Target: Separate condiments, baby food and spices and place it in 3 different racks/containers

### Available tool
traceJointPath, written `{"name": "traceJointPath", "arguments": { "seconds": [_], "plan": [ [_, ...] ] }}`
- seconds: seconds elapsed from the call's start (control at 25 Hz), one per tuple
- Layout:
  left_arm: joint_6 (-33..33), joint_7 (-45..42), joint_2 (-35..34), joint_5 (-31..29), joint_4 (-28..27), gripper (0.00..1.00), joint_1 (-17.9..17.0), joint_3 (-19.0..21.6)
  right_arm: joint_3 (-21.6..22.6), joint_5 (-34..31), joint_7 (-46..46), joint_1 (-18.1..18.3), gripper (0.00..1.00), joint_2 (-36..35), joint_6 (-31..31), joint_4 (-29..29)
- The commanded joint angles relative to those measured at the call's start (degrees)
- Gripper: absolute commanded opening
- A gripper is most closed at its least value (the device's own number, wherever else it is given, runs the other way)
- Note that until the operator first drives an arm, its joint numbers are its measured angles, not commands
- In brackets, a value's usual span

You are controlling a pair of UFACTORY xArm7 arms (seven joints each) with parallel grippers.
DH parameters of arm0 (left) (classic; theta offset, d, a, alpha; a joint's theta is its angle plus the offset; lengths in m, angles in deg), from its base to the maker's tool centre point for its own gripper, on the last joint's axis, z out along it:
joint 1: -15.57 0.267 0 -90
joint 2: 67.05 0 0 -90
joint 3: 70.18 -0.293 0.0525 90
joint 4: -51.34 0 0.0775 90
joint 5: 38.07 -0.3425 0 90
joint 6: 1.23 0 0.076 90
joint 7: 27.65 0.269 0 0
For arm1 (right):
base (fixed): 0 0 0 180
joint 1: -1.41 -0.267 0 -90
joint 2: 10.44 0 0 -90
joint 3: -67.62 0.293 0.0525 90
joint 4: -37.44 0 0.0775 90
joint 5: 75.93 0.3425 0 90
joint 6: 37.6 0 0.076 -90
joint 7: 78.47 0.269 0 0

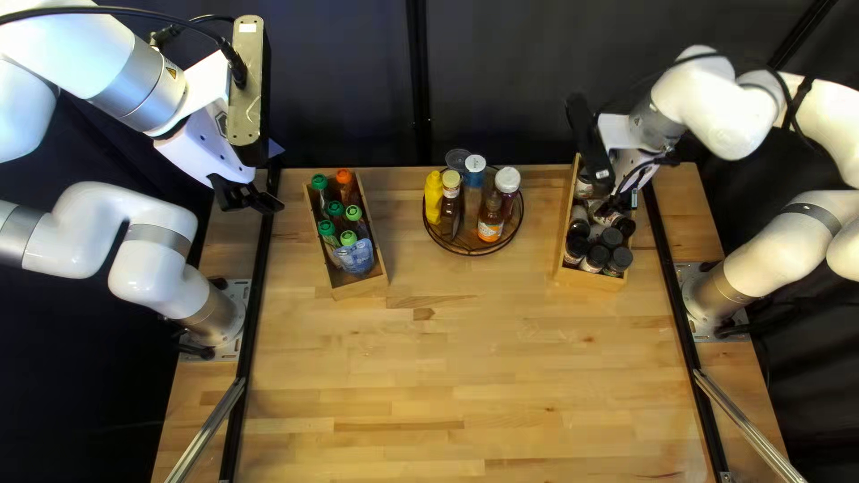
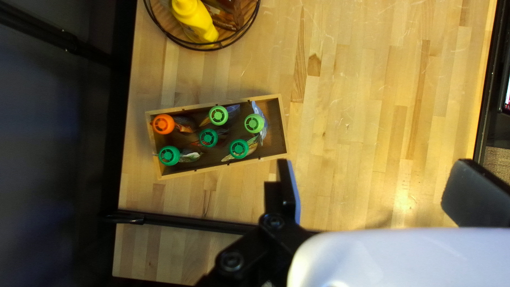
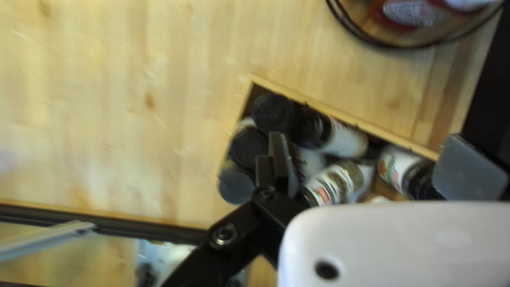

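left gripper [image 1: 254,199]: fingers apart | right gripper [image 1: 624,202]: fingers apart, over black-capped spice jars [image 1: 611,238] in light wooden box [image 1: 588,279]

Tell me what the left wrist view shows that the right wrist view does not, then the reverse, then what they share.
Only the left wrist view: the pouch box, its orange cap and green caps, and the yellow bottle.
Only the right wrist view: the spice box, its jars, and a pale bar.
Both: the table and part of the round rack, holding a dark bottle; whether the same one, I cannot tell.
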Motion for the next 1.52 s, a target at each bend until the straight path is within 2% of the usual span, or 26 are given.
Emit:
{"name": "traceJointPath", "arguments": {
  "seconds": [0.04, 0.2, 0.36, 0.48, 0.68, 1.52],
  "plan": [
    [0.0, 0.0, 0.0, 0.0, 0.0, 1.0, 0.0, 0.0, 4.3, 2.8, 11.6, -0.2, 1.0, 1.0, 2.5, 7.8],
    [0.0, 0.0, 0.0, 0.0, 0.0, 1.0, 0.0, 0.0, 8.0, 2.3, 21.3, 0.6, 1.0, -0.2, 5.2, 15.0],
    [0.0, 0.0, 0.0, 0.0, 0.0, 1.0, 0.0, 0.0, 6.2, 2.1, 24.3, 0.2, 1.0, -4.7, 8.8, 17.5],
    [0.0, 0.0, 0.0, 0.0, 0.0, 1.0, 0.0, 0.0, 3.4, 2.0, 24.4, -0.4, 1.0, -8.6, 11.3, 18.1],
    [0.0, 0.0, 0.0, 0.0, 0.0, 1.0, 0.0, 0.0, 1.3, 2.1, 24.0, -1.5, 1.0, -12.4, 12.7, 18.0],
    [0.0, 0.0, 0.0, 0.0, 0.0, 1.0, 0.0, 0.0, 1.1, 2.6, 23.4, -2.2, 1.0, -12.9, 12.8, 17.5]
  ]
}}
